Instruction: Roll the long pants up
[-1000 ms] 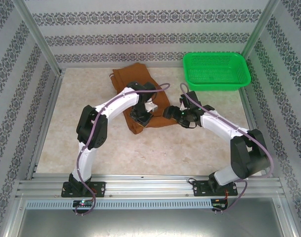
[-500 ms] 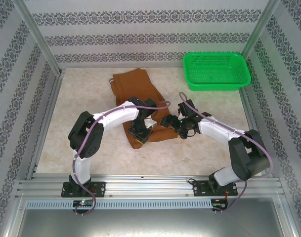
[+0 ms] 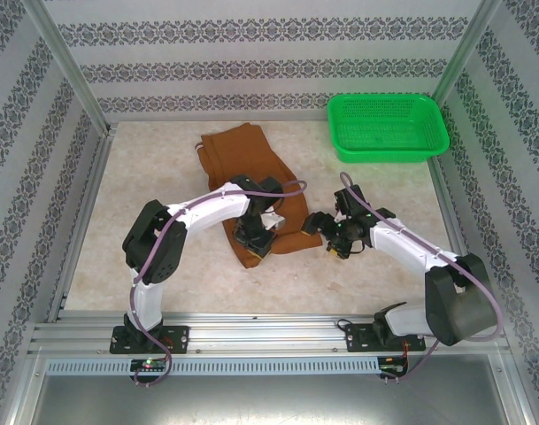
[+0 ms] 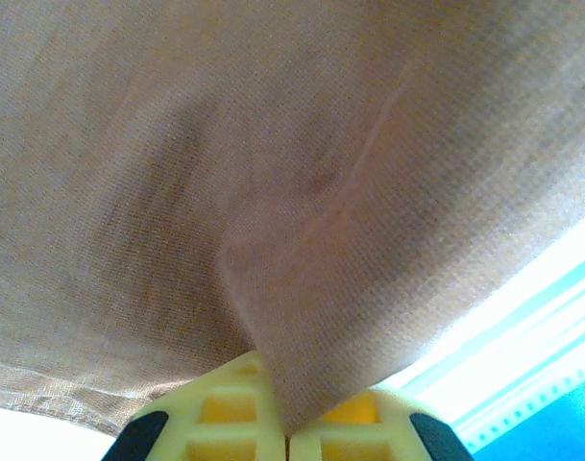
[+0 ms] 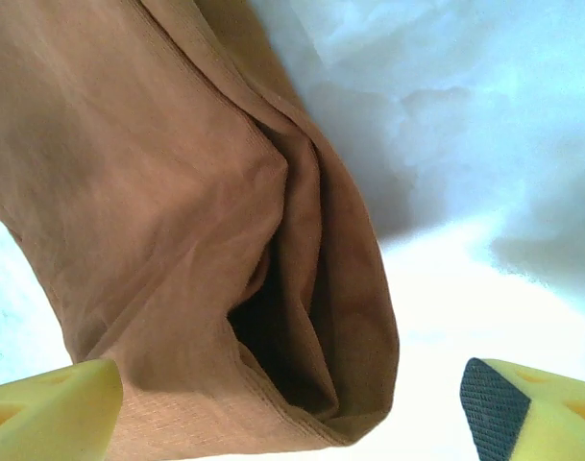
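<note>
Seen from my remote station, the long pants point(image 3: 242, 155) lie on the pale surface point(image 3: 145, 177). They stretch from the far middle toward the centre, and their near end is bunched where the two arms meet. The left gripper point(image 4: 287, 437) is clamped on the pants. Its yellow fingers point(image 4: 225, 413) are pressed together with a peak of rust-brown cloth pinched between them, and the fabric fans away above them in the left wrist camera. The right gripper point(image 5: 290, 408) stands wide apart at the right edge of the same bunch. In the right wrist camera, a folded, hemmed end of the pants with a dark hollow in the fold lies between and ahead of the spread tips, and bare white surface shows to the right. From overhead I cannot say for sure whether the right gripper touches the cloth; it looks to be just beside it, holding nothing. A green basket point(image 3: 388, 128) sits at the far right corner of the surface, well apart from the pants.
</note>
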